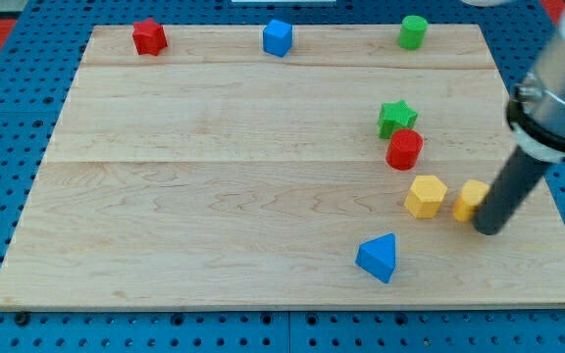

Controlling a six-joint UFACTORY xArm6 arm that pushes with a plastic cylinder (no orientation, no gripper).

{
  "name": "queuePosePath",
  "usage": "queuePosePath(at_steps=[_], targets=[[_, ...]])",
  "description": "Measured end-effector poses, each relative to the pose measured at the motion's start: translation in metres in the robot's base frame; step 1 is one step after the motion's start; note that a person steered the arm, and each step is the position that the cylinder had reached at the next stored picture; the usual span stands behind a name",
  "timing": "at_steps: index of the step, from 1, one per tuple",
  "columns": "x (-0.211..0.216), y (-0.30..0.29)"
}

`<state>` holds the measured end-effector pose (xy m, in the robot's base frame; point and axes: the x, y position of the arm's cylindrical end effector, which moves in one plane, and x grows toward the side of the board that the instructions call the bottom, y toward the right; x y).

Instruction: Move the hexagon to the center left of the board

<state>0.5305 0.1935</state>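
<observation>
The yellow hexagon is a flat-topped six-sided block with a brighter top face and darker side walls, lying flat on the wooden board at the view's right, below the red cylinder and the green star. My tip rests on the board against the right side of a second yellow block, which sits just right of the hexagon; the arm carries a plain rod with no pincer, so no grasp state applies. A blue triangular block lies below and left of the hexagon, while a red star, blue block and green cylinder line the view's top edge.
</observation>
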Motion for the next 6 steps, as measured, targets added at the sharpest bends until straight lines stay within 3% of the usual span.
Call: queuePosePath(at_steps=[2,3,4,6], targets=[[-0.023,-0.085],[-0.029,-0.041],[-0.049,-0.048],[-0.061,-0.214]])
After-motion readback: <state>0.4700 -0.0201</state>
